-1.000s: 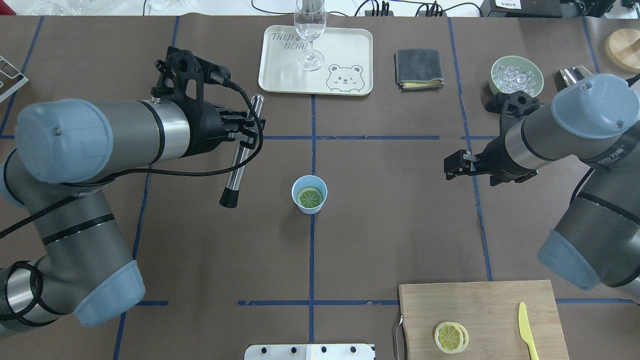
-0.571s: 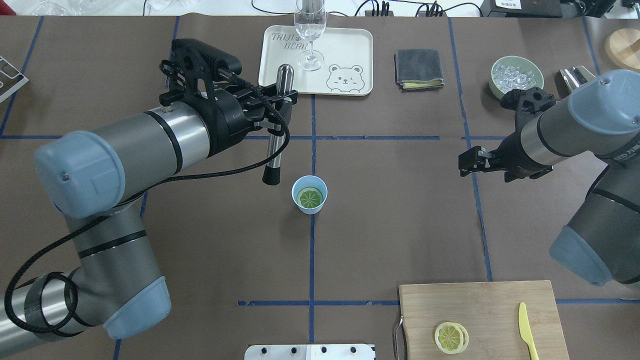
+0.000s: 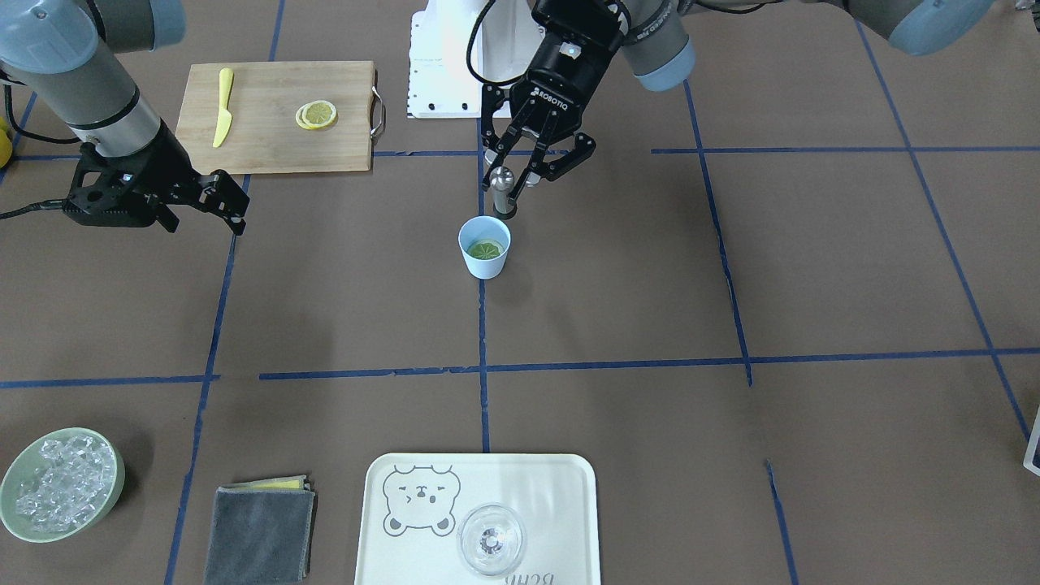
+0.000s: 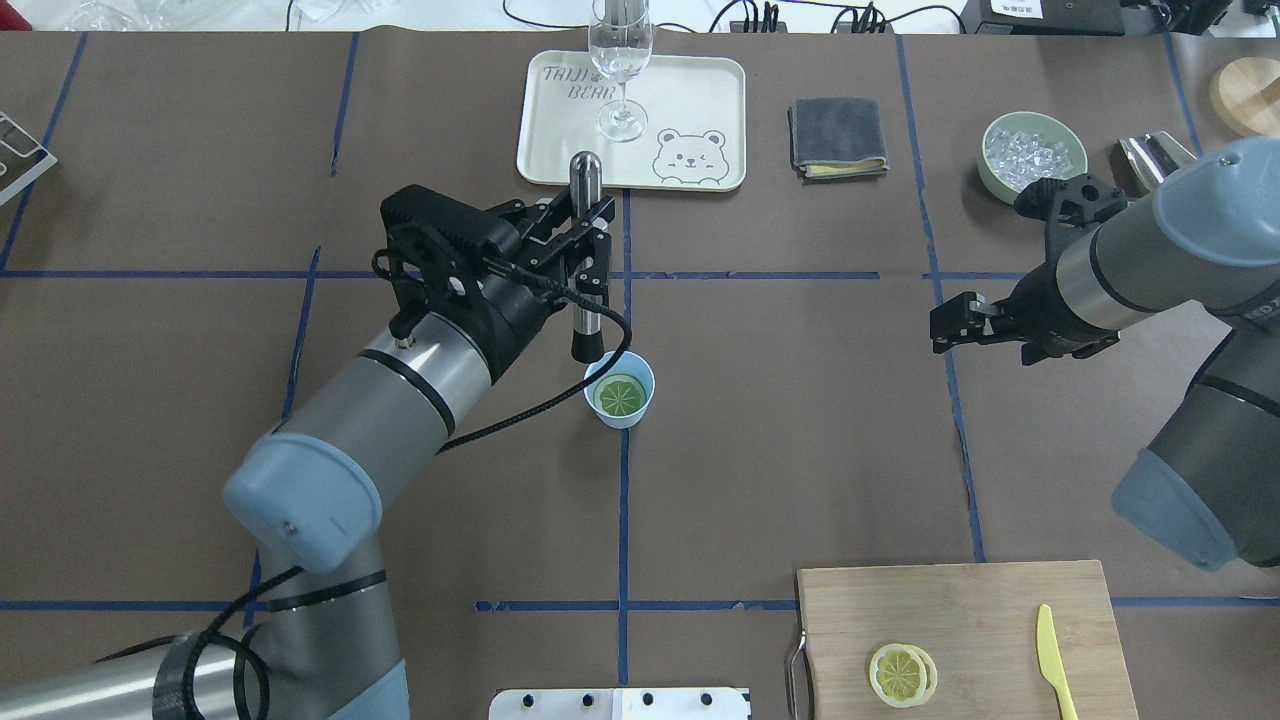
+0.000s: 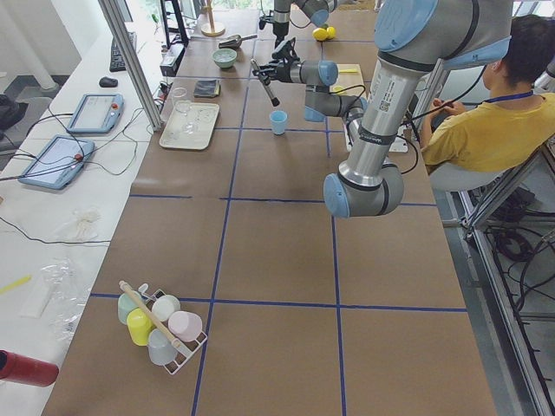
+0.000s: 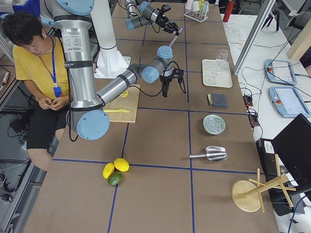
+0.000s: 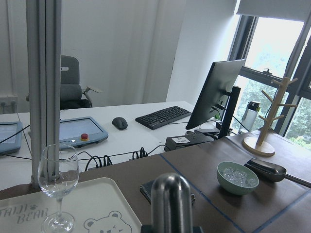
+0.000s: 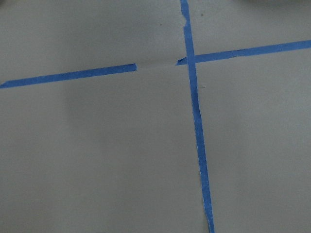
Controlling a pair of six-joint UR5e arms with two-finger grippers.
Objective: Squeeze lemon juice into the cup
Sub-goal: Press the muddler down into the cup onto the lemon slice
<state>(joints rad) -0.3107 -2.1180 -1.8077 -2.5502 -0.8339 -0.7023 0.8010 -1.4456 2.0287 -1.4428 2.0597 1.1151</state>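
The light-blue cup (image 4: 634, 408) (image 3: 485, 264) stands at the table's centre with a lemon slice (image 4: 619, 395) (image 3: 486, 250) lying flat inside it. My left gripper (image 4: 586, 248) (image 3: 520, 175) is shut on a steel muddler (image 4: 584, 180) (image 3: 504, 179) with a black tip, held nearly upright. The tip hangs just above the cup's rim on the robot's left side. The muddler's rounded top (image 7: 171, 199) fills the bottom of the left wrist view. My right gripper (image 4: 945, 325) (image 3: 231, 203) hovers open and empty far to the right of the cup.
A cutting board (image 4: 1000, 600) at the near right holds two stacked lemon slices (image 4: 900, 673) and a yellow knife (image 4: 1050, 660). At the far edge are a tray (image 4: 700, 90) with a wine glass (image 4: 620, 60), a grey cloth (image 4: 837, 137) and a bowl of ice (image 4: 990, 170).
My left arm swung right with the muddler, turning it upright and bringing its black tip over to the cup's rim. My right gripper drew back slightly to the right.
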